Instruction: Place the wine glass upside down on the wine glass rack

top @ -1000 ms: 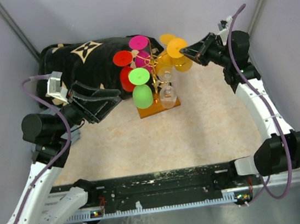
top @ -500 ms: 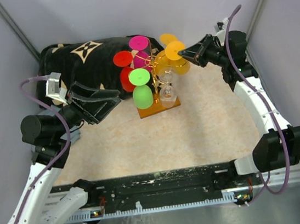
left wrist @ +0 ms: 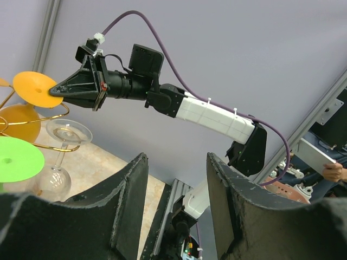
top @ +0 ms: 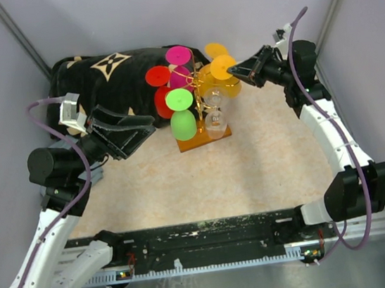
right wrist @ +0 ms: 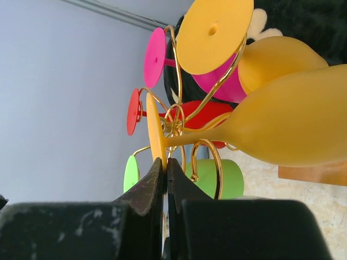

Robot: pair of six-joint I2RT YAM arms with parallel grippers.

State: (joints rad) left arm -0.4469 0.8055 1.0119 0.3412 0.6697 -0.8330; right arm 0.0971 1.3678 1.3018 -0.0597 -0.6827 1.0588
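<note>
The wine glass rack point(top: 196, 143) stands near the far edge of the worktop point(top: 267, 170), about midway between its left and right edges. Green point(top: 182, 122), red point(top: 157, 75), pink point(top: 178, 55) and clear point(top: 216, 121) glasses hang from it with their feet up, along with a second orange glass point(top: 215, 49).

The right gripper point(top: 231, 72) reaches in from the far right corner. Its jaws are clenched on the rim of the foot of the orange wine glass point(top: 223, 67), which is upside down on the rack's right side, bowl below the foot. Its stem passes through the gold curls, and I cannot tell whether the wire bears it.

The left gripper point(top: 149, 125) hovers left of the rack, beside a black patterned cloth point(top: 102, 74). Its jaws are parted and hold nothing.
</note>
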